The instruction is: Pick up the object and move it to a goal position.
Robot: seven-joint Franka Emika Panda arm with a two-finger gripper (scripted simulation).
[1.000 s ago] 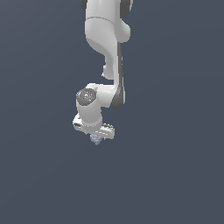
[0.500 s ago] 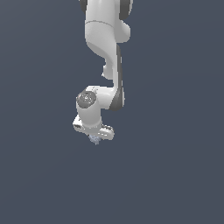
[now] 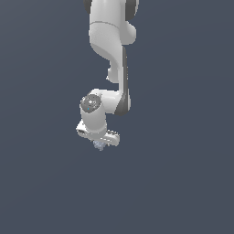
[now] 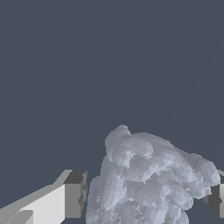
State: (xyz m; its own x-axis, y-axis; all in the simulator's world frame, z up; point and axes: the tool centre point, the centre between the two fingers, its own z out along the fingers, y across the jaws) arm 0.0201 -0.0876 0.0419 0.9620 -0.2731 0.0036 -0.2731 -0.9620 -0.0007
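The object [image 3: 98,146] is a tiny pale grey-blue speckled lump that shows just under the white hand in the exterior view. In the wrist view the object [image 4: 146,177] fills the space between the two fingers. My gripper [image 3: 99,143] points down and is shut on it. One grey pad [image 4: 75,194] sits against one side of the lump and the other pad [image 4: 217,200] against the opposite side. The gripper's midpoint [image 4: 146,199] lies on the lump. The lump's lower part runs out of the wrist view.
The white arm [image 3: 109,41] comes down from the top of the exterior view to the wrist [image 3: 93,107]. Around it there is only a plain dark grey-blue background with no other objects or edges.
The hand and the lump between its fingers have moved up very slightly. The grip looks the same.
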